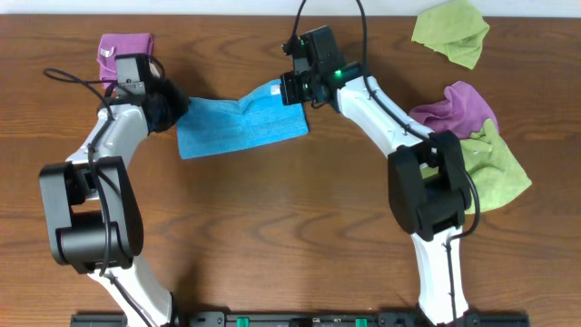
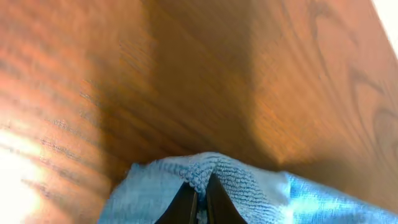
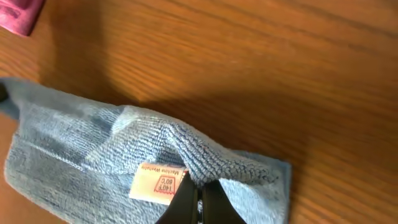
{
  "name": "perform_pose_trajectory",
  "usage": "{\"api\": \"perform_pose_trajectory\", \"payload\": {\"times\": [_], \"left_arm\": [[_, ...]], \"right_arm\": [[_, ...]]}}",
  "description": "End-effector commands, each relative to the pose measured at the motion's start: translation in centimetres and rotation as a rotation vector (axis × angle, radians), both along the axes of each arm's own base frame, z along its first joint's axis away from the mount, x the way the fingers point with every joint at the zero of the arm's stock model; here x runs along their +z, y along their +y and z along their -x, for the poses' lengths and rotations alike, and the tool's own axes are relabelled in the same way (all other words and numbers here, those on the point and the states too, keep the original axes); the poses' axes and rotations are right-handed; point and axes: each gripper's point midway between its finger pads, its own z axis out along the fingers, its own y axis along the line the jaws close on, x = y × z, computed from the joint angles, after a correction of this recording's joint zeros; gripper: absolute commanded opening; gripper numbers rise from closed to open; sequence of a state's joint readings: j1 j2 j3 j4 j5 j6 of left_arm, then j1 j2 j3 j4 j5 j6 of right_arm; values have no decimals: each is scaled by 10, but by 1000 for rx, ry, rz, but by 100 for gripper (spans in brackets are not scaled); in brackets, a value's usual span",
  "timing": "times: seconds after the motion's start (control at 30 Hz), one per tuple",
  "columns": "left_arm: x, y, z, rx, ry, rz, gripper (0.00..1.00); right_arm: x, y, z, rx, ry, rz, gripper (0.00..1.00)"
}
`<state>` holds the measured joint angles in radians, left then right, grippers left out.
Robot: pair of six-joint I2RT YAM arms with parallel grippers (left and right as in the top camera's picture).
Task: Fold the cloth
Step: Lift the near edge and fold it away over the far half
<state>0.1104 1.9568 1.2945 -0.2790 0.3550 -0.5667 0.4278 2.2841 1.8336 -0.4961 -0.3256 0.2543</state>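
- A folded purple cloth [image 1: 125, 45] lies at the far left of the wooden table [image 1: 272, 236], just behind the left arm's wrist; the right wrist camera catches its corner [image 3: 18, 14] too.
- The left gripper [image 1: 174, 107] sits at the left end of the sky-blue cloth [image 1: 241, 125]. In the left wrist view its fingers [image 2: 200, 199] are pinched almost together on a raised ridge of blue terry [image 2: 249, 186].
- The sky-blue cloth lies far of centre on the table as a long band, running between the two grippers and rising slightly toward the right. Its near edge lies flat on the wood.
- The right gripper [image 1: 296, 91] sits at the band's far right corner. The right wrist view shows its fingers [image 3: 200, 200] nipped tight on a fold of the cloth [image 3: 74, 162], with the white care tag [image 3: 158, 183] just left of them.
- A lime-green cloth [image 1: 451, 34] lies bunched at the far right corner of the table.
- A second purple cloth [image 1: 454, 107] lies to the right of the right arm, touching a second lime-green cloth [image 1: 497, 168] spread on its near side.
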Motion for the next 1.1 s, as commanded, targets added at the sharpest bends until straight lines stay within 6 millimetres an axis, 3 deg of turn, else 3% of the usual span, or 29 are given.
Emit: {"api": "perform_pose_trajectory", "payload": {"times": [0.0, 0.27, 0.43, 0.53, 0.7, 0.77, 0.83, 0.87, 0.93, 1.03, 1.07], "left_arm": [[-3, -2, 11, -36, 53, 0, 6], [-12, -7, 61, -90, 243, -8, 6], [-5, -8, 70, -91, 266, -3, 6], [6, -6, 69, -86, 242, -20, 6], [6, -2, 74, -86, 256, -45, 6], [5, -3, 77, -100, 268, -46, 28], [6, -7, 80, -132, 269, -30, 26], [8, -8, 81, -145, 266, -25, 26], [12, -7, 82, -154, 265, -31, 37], [23, -6, 80, -175, 227, -49, 38], [29, -6, 79, -176, 210, -55, 36]], "right_arm": [[2, 2, 9, 16, 68, -31, 1], [-19, -15, 51, 37, 253, 64, 1], [-24, -22, 65, 51, 308, 96, 1], [-25, -23, 67, 63, 309, 104, 1], [-25, -22, 68, 68, 308, 106, 1], [-25, -23, 69, 68, 314, 108, 33], [-25, -24, 70, 69, 317, 110, 66], [-24, -25, 69, 74, 312, 111, 71], [-20, -28, 67, 76, 301, 110, 75], [-4, -34, 59, 59, 263, 97, 70], [3, -36, 56, 53, 245, 89, 53]]}}
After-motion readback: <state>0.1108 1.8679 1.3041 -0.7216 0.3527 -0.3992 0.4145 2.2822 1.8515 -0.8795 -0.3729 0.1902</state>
